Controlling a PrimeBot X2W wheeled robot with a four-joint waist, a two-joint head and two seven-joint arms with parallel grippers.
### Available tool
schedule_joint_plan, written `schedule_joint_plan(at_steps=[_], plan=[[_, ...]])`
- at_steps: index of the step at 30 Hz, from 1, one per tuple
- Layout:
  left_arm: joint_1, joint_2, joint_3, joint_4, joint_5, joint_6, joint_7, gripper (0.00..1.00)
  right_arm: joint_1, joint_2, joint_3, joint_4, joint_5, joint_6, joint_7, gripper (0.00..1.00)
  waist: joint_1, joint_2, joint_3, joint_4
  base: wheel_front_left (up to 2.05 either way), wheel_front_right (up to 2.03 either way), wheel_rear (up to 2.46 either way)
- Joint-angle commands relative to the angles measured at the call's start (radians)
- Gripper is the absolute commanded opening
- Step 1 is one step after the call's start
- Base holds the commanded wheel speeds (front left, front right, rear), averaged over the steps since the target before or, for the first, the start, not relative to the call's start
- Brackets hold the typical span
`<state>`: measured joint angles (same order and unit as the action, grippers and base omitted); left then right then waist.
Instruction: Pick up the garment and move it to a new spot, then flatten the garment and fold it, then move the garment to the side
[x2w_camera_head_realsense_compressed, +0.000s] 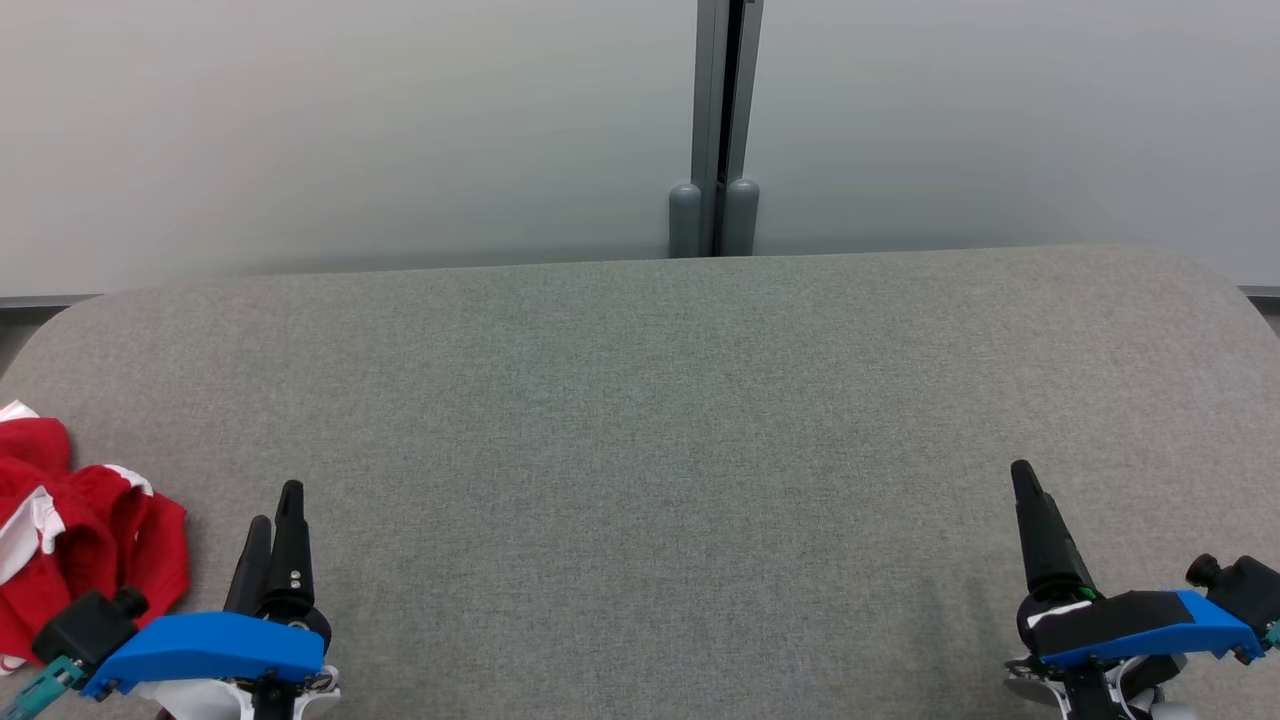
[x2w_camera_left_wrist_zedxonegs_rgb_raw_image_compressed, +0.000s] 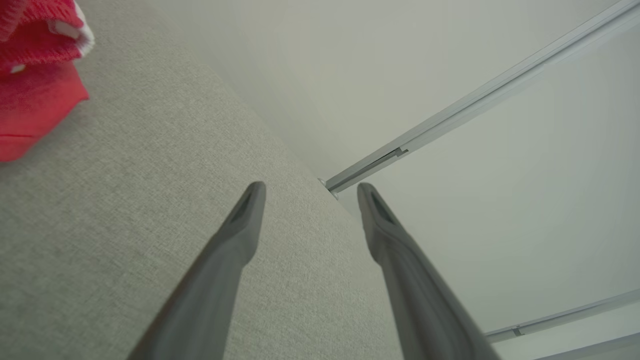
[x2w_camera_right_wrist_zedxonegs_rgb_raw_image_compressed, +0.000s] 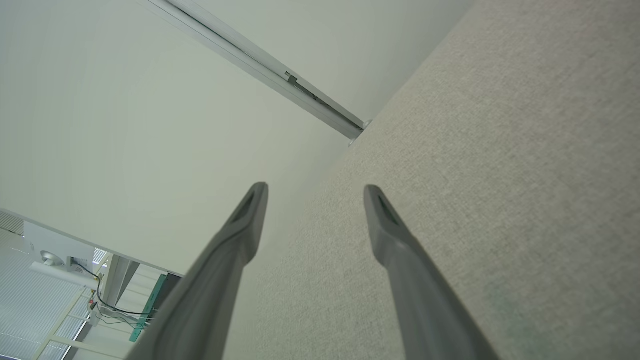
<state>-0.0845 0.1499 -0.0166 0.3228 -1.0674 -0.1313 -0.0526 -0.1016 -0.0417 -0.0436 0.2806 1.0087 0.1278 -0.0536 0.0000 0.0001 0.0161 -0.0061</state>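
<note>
- Finds the red garment (x2w_camera_head_realsense_compressed: 80, 545) crumpled at the table's (x2w_camera_head_realsense_compressed: 640, 400) left edge;
- Holds left gripper (x2w_camera_head_realsense_compressed: 275, 505) spread wide, empty, at the table's near left;
- Holds right gripper (x2w_camera_right_wrist_zedxonegs_rgb_raw_image_compressed: 314, 189) likewise, at the table's near right.

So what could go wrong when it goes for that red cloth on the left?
The red garment lies crumpled near the left edge of the table, so a nudge might push it off. It is bunched in layers; the open left gripper could pinch several folds at once, making flattening harder. The right gripper sits far across the table, a long reach to help.
</note>
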Motion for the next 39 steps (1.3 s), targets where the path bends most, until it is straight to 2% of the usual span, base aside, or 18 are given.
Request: schedule_joint_plan(at_steps=[1,21,39], plan=[[-0.03,0.017,-0.012,-0.007,0.038,0.0,-0.011,1.0,-0.034,-0.006,0.001,-0.006,-0.046,0.002,-0.01,1.0,0.0,-0.0001,0.0,-0.001,0.0,0.0,0.0],[-0.015,0.057,-0.061,0.018,0.306,0.0,-0.074,1.0,-0.037,-0.007,0.029,0.001,-0.406,0.003,-0.073,1.0,0.0,-0.0001,0.003,-0.006,0.0,0.0,0.0],[-0.001,0.064,-0.073,0.049,0.549,0.001,-0.121,1.0,-0.034,-0.009,0.008,0.029,-0.644,0.003,-0.12,1.0,0.0,-0.0001,0.005,-0.012,0.0,0.0,0.0]])
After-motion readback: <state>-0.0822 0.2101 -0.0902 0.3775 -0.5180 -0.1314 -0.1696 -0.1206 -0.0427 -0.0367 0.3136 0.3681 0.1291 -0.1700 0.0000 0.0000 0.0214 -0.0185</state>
